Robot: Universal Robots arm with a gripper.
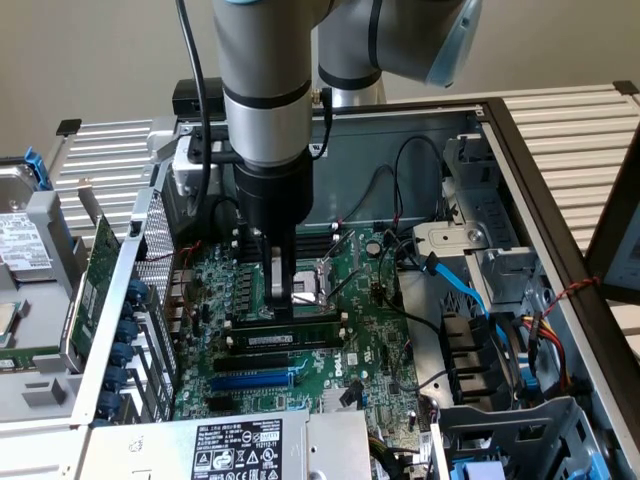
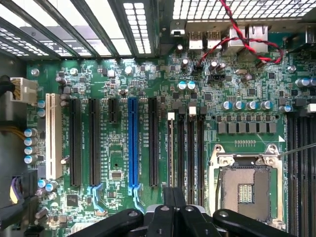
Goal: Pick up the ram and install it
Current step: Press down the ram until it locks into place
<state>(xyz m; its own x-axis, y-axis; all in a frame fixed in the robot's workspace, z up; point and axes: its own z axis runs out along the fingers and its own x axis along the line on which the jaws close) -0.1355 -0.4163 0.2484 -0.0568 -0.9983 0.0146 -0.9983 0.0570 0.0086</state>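
At centre frame in the exterior view, the gripper (image 1: 283, 297) stands upright with jaws closed, tips down on the ram (image 1: 287, 321), which lies seated in a slot on the motherboard (image 1: 385, 345).

An open computer case (image 1: 520, 150) lies on a slatted metal bench (image 1: 575, 120). Inside, flat on the case floor, sits the green motherboard (image 1: 380, 340). A label-topped power supply (image 1: 240, 445) rests at the near edge.
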